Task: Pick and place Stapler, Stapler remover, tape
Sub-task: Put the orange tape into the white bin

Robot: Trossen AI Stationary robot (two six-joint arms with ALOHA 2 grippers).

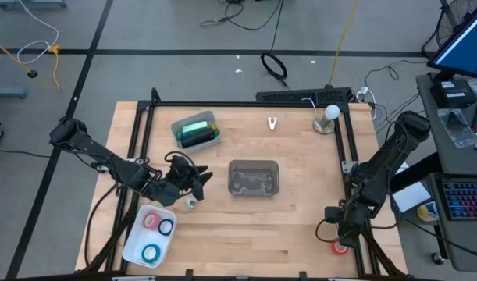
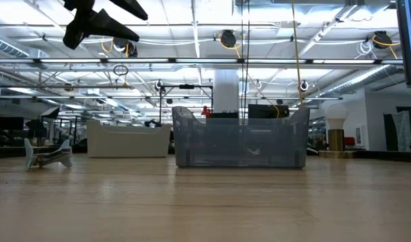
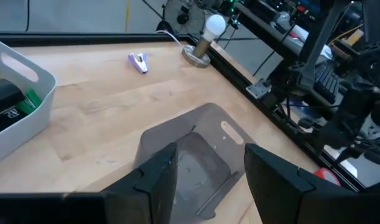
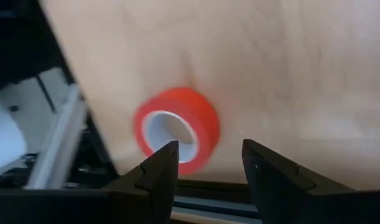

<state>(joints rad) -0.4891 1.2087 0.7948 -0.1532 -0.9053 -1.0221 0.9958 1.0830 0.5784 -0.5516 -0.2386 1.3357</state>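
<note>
Sorting looks partly done. Three tape rolls lie in the white tray; the stapler sits in a white bin. The grey bin looks empty. A red tape remains at the table edge, right gripper open just above it, holding nothing. Left gripper open, empty, beside the tray. A remover and lamp lie far off; nothing blocks.

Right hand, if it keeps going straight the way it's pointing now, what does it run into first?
Most likely the red tape roll, lying flat on the wooden table just beyond the right hand. Its open fingers sit slightly to one side of the roll; depth is unclear.
</note>
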